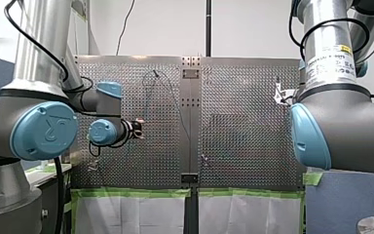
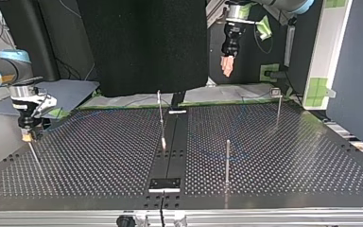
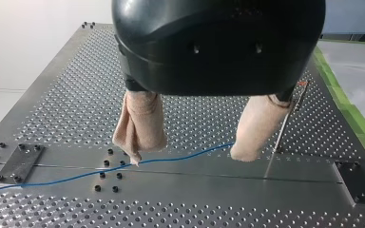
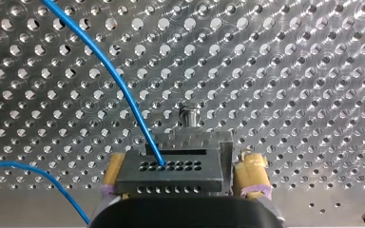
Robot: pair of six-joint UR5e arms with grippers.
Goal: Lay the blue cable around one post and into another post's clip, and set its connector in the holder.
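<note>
Over the table (image 2: 99,156), at the top view's nine o'clock, the right gripper (image 4: 178,166) is pinching the connector (image 4: 171,173), seemingly anchoring the cable (image 3: 76,175); the left gripper (image 3: 188,157) is hovering spread above it.

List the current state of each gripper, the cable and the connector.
left gripper: open, empty, over the table
right gripper: shut on the connector
blue cable: slack on the table, one end in the connector
connector: held between the right gripper's pads
</note>
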